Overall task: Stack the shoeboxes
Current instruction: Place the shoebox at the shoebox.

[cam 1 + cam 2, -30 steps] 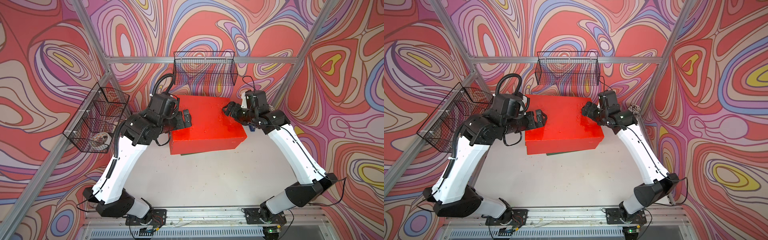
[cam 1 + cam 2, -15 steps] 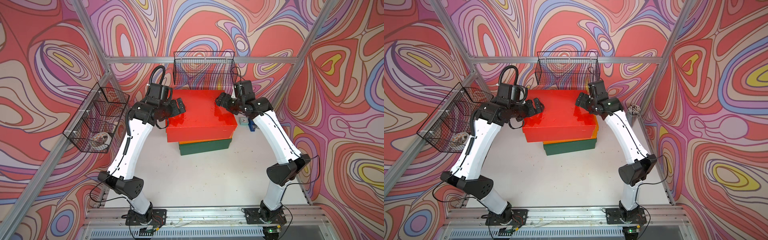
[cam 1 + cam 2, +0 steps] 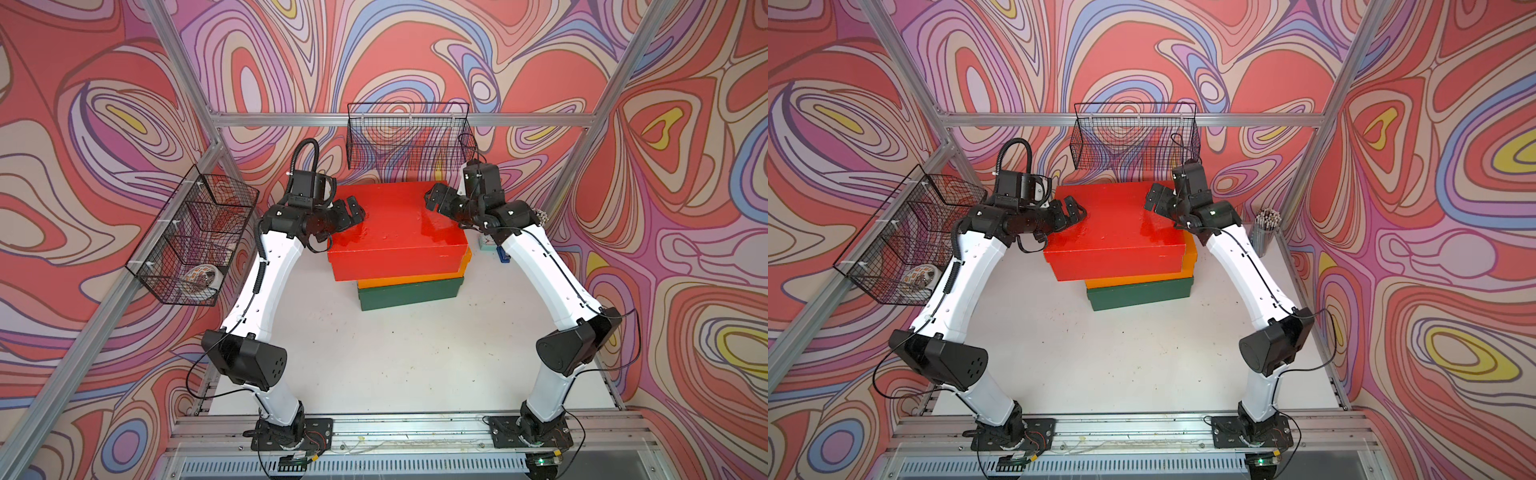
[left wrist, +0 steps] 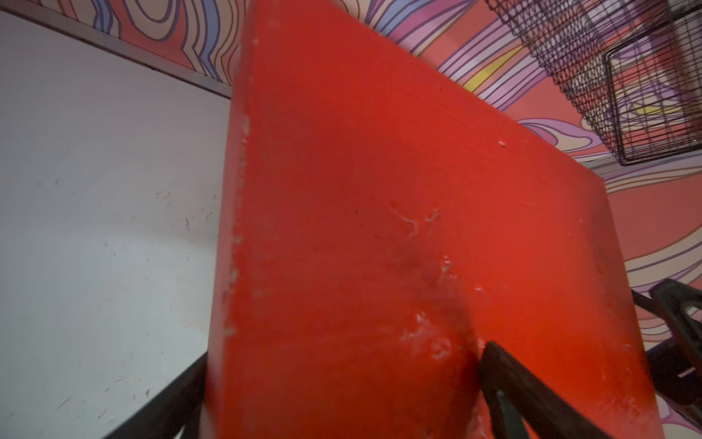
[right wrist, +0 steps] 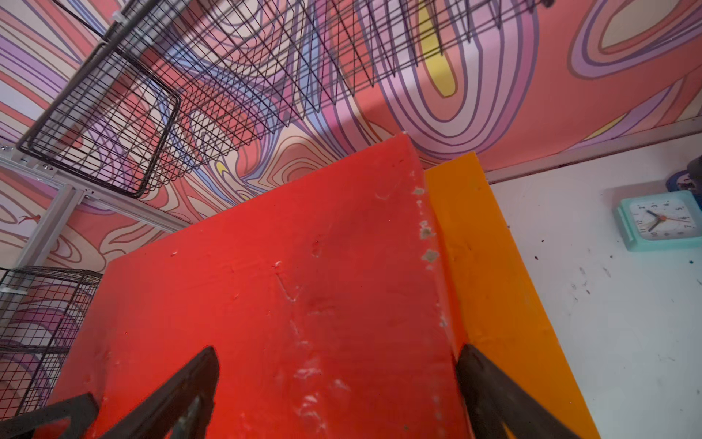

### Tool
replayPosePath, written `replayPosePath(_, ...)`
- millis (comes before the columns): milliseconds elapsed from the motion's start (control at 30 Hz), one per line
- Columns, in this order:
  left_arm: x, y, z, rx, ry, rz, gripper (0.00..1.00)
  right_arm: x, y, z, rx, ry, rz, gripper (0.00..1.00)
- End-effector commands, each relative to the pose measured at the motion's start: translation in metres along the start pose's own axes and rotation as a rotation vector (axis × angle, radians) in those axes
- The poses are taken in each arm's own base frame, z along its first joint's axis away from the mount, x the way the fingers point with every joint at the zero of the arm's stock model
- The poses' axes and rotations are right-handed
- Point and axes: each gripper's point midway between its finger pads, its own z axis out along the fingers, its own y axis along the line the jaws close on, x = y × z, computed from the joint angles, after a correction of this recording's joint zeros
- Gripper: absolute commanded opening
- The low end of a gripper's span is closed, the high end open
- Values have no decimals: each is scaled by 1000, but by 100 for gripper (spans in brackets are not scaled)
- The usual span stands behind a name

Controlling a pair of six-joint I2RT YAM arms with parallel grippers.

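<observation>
**Stack.** The green shoebox stands on the white surface near the rear wall. The orange shoebox lies on it, and the red shoebox lies on top. The red shoebox is not square to the pile. In both top views it overhangs toward the left arm's side and toward the front, which leaves a strip of orange lid bare at the right end.

**Change.** One second ago the red shoebox was carried nearer the front and hid all but a sliver of green, with no orange showing. Half a second ago it was already over the pile, and its place has hardly altered since. Both arms now reach farther to the rear than a second ago.

**Left tool**. It is at the left end of the red lid with its jaws spread wide, and the lid's edge shows between them in the left wrist view. Whether the tips touch the lid cannot be judged.

**Right tool**. It is over the right rear corner of the red lid with its jaws wide apart. In the right wrist view one jaw sits over red and the other at the line between red and orange. It is not closed on the box.

**Other items.** A rear wire basket hangs behind the stack and a side wire basket hangs by the left arm. A clock lies on the surface beside the stack's right end.
</observation>
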Motion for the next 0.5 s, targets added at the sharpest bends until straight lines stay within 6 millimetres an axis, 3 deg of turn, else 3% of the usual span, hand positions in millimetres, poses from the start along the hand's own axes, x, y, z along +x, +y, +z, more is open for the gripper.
replayPosePath(0, 8, -16, 17, 144, 77, -23, 100, 11, 19, 12, -133, 59, -4, 98)
replayPosePath(133, -4, 5, 26, 113, 65, -58, 100, -3, -5, 13, -84, 33, -7, 98)
replayPosePath(300, -15, 12, 33, 111, 70, -75, 99, -12, 2, 1, -136, -40, -56, 98)
replayPosePath(333, -18, 10, 32, 112, 65, -69, 99, -20, 7, -14, -151, -78, -63, 98)
replayPosePath(467, -28, 9, 30, 99, 45, -62, 100, -33, 10, -35, -165, -159, -87, 98)
